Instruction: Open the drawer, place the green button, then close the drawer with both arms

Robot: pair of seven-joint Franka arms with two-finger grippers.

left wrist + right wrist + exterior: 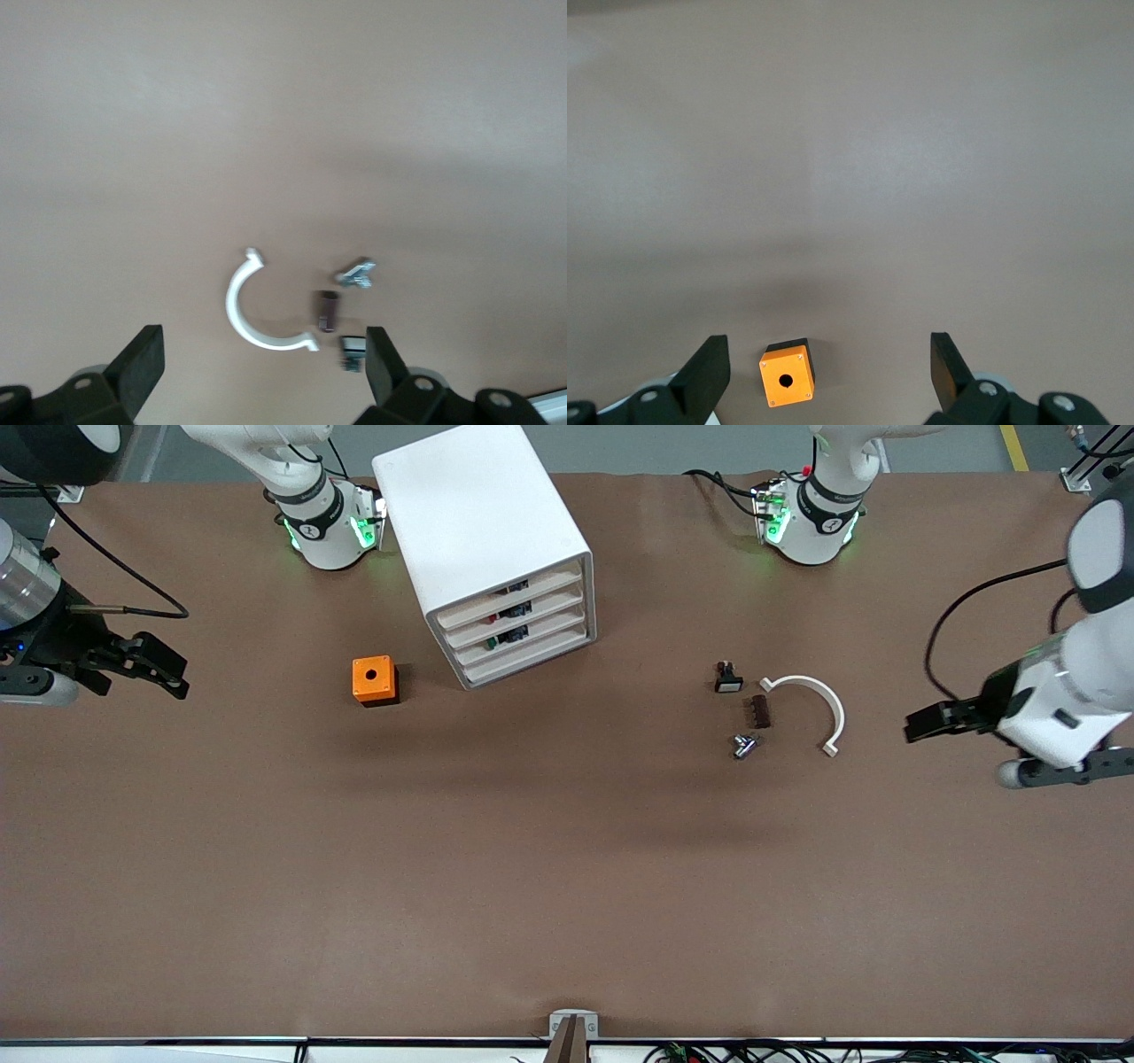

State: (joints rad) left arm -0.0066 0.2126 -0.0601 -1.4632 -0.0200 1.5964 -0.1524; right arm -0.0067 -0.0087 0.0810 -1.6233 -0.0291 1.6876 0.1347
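The white cabinet [483, 522] stands on the table near the right arm's base, its three drawer fronts facing the front camera. The third drawer [532, 640] is shut. A small green-and-dark thing [493, 640] shows through the slot above that front; I cannot tell whether it is the button. No button lies on the table. My right gripper [177, 676] is open and empty above the right arm's end of the table; its own view [828, 372] shows the orange box. My left gripper [921, 726] is open and empty above the left arm's end, also seen in its own view [266, 372].
An orange box with a hole [374, 680] [787, 378] sits beside the cabinet. A black-and-white switch [728, 679] [353, 348], a brown part [759, 711] [327, 310], a metal wing part [744, 746] [358, 273] and a white curved clip [819, 704] [252, 323] lie toward the left arm's end.
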